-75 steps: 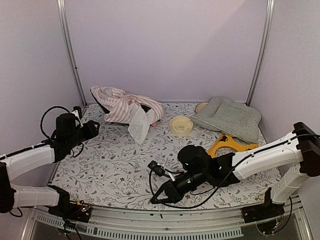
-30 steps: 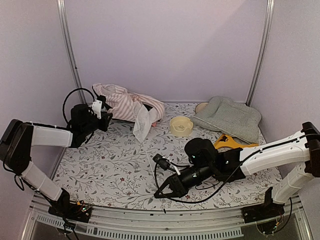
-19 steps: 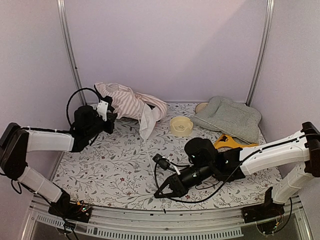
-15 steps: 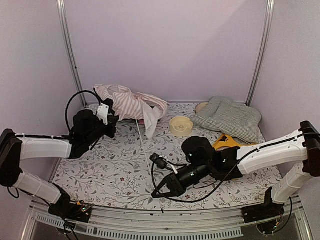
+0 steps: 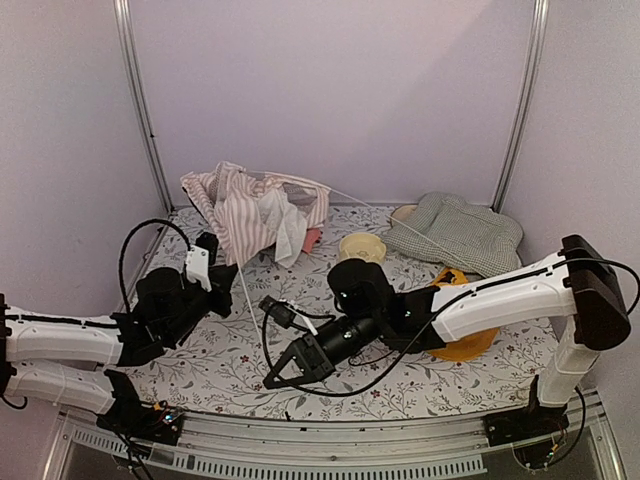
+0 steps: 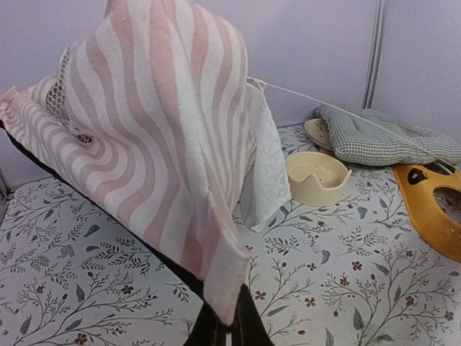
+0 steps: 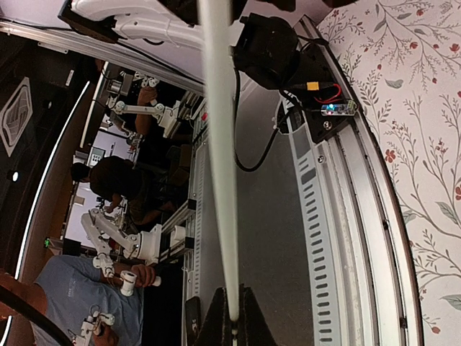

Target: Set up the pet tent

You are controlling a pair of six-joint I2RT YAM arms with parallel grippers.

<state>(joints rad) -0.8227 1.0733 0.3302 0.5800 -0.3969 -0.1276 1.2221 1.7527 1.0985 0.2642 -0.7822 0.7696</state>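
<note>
Closest to the near edge of the floral-printed table [image 5: 235,350] [image 6: 346,288], the right gripper [image 5: 276,377] [image 7: 230,322] points down and toward the near-left corner, its fingers pressed together on a thin white pole [image 7: 220,144]. In the right wrist view that pole runs straight out from the fingertips, back over the table toward the tent. Just to the left and slightly farther back, the left gripper [image 5: 218,272] [image 6: 225,333] is raised well above the cloth with its fingers pinched on the bottom hem of the pet tent [image 5: 245,205] [image 6: 144,144]. From that pinch the pink-and-white striped fabric rises steeply away from the wrist camera, showing a dark lining along its lower edge and a patch of netting at its left side. The tent itself sits bunched and partly raised at the far-left of the table, close to the back wall, with its white sheer flap [image 5: 285,225] [image 6: 263,166] hanging down on the right side. A long pole [image 5: 380,215] [image 6: 302,92] leaves the top of the tent and slants rightward and down across the far part of the table. Right of the flap a cream bowl [image 5: 362,246] [image 6: 317,176] stands on the cloth, apart from the tent. A yellow-orange plastic piece [image 5: 465,348] [image 6: 432,209] lies to the right, partly hidden by the right arm in the top view. Farthest back on the right, the green-and-white checked cushion [image 5: 455,232] [image 6: 374,137] lies flat, with a small tan round object [image 5: 403,212] [image 6: 315,130] tucked against its left end.
</note>
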